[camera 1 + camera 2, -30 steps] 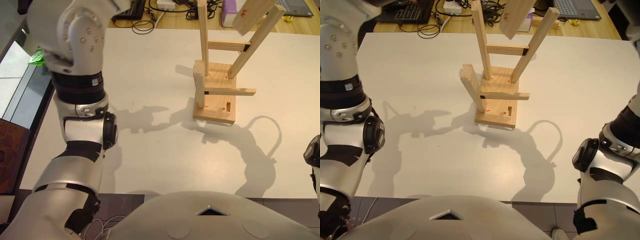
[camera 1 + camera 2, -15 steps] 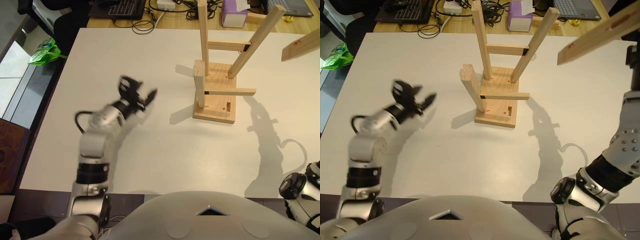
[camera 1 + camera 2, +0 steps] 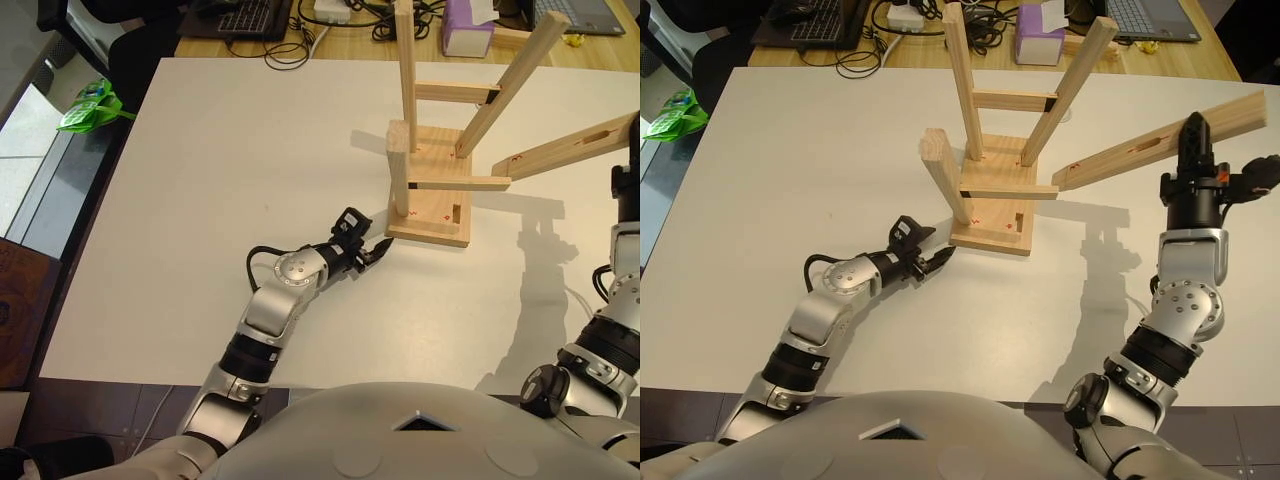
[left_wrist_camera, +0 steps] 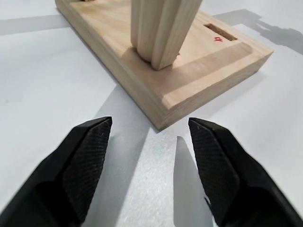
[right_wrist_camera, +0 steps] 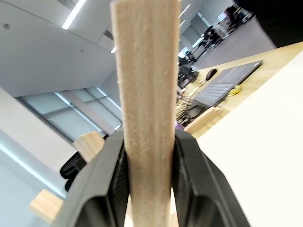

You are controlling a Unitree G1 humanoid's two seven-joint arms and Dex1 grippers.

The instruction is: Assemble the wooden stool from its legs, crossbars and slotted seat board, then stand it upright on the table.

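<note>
Eye views: seat board (image 3: 430, 222) sits toward the tabletop's (image 3: 250, 130) far edge, three legs (image 3: 405, 60) and two crossbars (image 3: 455, 92) fitted; right gripper (image 3: 1193, 140) holds the fourth leg (image 3: 1130, 152) tilted beside it, so likely the last-leg step. Left wrist: left gripper (image 4: 149, 127) part open just off the board's corner. Right wrist: pads (image 5: 118, 179) clamp the leg; next, upright it over the free slot (image 3: 457, 212).

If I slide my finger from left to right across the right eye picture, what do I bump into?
green bag → left end effector, open → seat board → right end effector, gripping a wooden leg
</note>
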